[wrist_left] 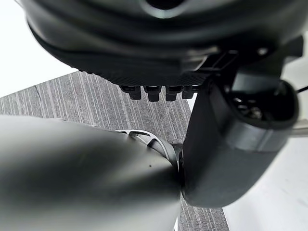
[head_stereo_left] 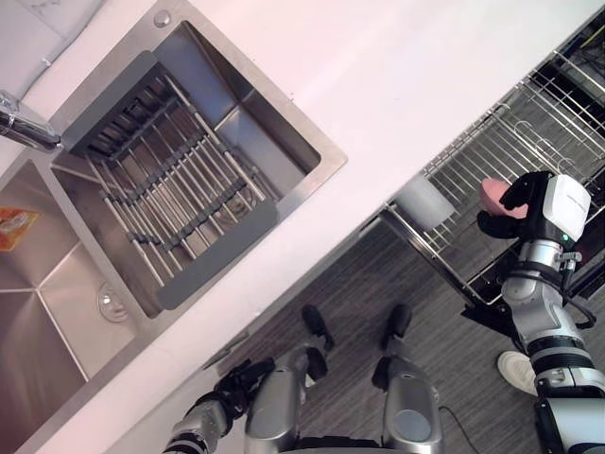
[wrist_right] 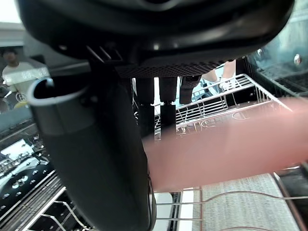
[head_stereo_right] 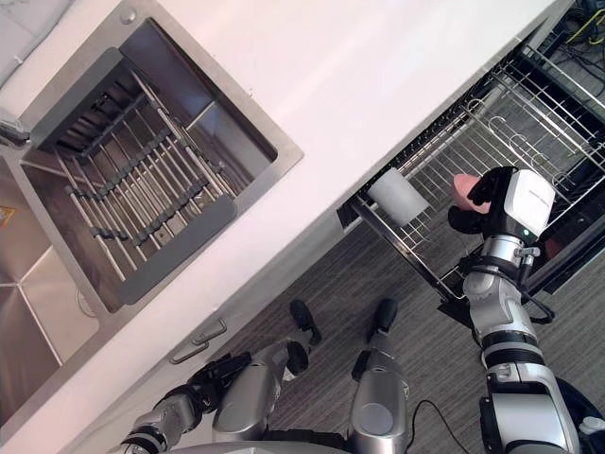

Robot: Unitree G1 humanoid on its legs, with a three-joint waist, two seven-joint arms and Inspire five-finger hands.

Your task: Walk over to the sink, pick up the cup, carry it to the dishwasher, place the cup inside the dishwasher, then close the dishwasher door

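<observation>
The left hand (head_stereo_left: 234, 382) hangs low before the counter (head_stereo_left: 425, 66) front, fingers relaxed and empty. Farther out, the right hand (head_stereo_left: 531, 203) is clasped round the pink cup (head_stereo_left: 492, 196), held above the pulled-out dishwasher rack (head_stereo_left: 510, 132). The rack lies just beneath, so a short lowering should likely seat the cup.

Kitchen: steel sink (head_stereo_left: 253, 106), white counter (head_stereo_left: 425, 76), dishwasher rack (head_stereo_left: 529, 128)

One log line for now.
right robot hand: shut on pink cup | cup: above pulled-out dishwasher rack, not placed | left robot hand: low by cabinet front
</observation>
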